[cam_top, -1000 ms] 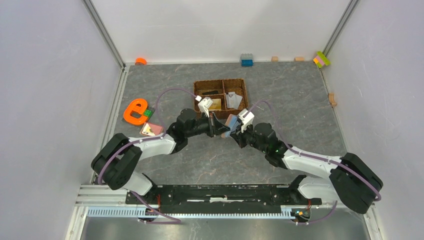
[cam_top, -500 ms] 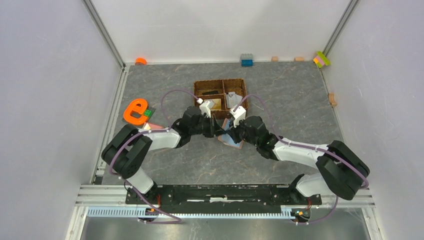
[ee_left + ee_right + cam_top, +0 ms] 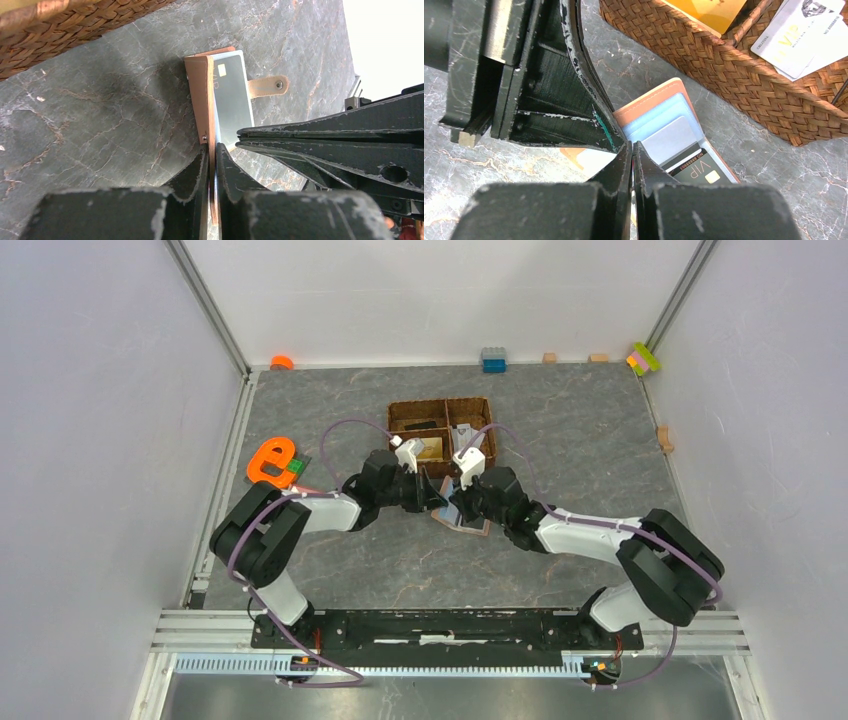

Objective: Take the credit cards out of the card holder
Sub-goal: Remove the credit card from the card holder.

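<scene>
**Handling: thin, stiff, slick, so pinch an exposed edge**

Your left fingers [image 3: 192, 170] clamp the soft raised flap of the card holder [image 3: 199, 90], open on the tabletop [image 3: 100, 125] just near the basket [image 3: 704, 55]. Right fingers [image 3: 619, 165] are closed at the grey-blue card [image 3: 232, 100]; actual hold unclear. Pull straight along the pocket.

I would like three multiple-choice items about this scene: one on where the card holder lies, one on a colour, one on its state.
1. Where is the card holder? A on the table beside the basket; B inside the basket; C lifted clear of the table.
2. Colour of its inner pockets? A green; B yellow; C light blue.
3. Its state? A snapped shut; B open, flap pinched by the left fingers; C open, untouched.
Answers: 1 A, it rests on stone outside the woven wall; 2 C, the right wrist view shows pale blue sleeves; 3 B, the fingers close on the raised flap.
</scene>
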`<state>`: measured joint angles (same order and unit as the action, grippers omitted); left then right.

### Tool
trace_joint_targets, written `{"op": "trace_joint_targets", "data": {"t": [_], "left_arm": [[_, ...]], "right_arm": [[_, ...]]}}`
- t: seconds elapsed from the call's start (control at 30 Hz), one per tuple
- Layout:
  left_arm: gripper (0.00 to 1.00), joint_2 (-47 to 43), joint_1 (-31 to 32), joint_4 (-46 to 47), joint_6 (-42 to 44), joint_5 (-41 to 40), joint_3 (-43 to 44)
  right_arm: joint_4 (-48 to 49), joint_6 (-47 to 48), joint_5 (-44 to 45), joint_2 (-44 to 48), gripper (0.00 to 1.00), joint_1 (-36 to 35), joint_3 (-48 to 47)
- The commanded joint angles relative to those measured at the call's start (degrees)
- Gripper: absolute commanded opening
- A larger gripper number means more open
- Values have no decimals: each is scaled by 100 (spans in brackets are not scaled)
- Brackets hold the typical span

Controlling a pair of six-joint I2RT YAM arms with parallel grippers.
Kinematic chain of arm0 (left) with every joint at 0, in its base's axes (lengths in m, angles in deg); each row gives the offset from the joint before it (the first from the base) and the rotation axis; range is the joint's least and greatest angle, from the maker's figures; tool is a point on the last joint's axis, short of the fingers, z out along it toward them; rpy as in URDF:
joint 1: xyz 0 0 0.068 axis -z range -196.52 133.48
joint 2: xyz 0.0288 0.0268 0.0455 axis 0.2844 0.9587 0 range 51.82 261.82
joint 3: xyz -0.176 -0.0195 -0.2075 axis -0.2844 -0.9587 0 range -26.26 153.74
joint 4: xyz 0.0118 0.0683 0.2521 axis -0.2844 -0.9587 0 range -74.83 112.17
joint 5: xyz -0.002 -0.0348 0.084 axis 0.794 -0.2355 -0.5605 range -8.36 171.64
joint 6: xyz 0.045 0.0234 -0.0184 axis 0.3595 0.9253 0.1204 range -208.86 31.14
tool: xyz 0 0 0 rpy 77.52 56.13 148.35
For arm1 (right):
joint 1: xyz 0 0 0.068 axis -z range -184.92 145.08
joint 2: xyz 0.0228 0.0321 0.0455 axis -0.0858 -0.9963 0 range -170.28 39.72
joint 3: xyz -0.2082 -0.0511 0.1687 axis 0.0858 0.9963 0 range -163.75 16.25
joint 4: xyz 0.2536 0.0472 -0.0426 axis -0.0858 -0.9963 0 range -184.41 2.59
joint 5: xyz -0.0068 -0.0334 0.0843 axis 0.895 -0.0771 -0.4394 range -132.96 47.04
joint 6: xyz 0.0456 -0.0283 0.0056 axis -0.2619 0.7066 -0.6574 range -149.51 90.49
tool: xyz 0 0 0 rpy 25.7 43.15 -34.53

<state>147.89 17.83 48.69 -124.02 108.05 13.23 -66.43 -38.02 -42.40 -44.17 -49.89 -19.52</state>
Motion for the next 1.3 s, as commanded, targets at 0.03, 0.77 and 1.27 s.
{"op": "trace_joint_targets", "data": {"t": [0.03, 0.77, 1.27], "left_arm": [[22, 66, -24, -87, 341, 101, 213], [15, 519, -23, 377, 20, 163, 366], [2, 562, -267, 4616, -2024, 1103, -828]], "right_arm": [[404, -8, 184, 482, 7, 6, 195], [-333, -235, 1077, 1462, 64, 762, 868], [1790, -1313, -1614, 1976, 57, 1099, 1743]]}}
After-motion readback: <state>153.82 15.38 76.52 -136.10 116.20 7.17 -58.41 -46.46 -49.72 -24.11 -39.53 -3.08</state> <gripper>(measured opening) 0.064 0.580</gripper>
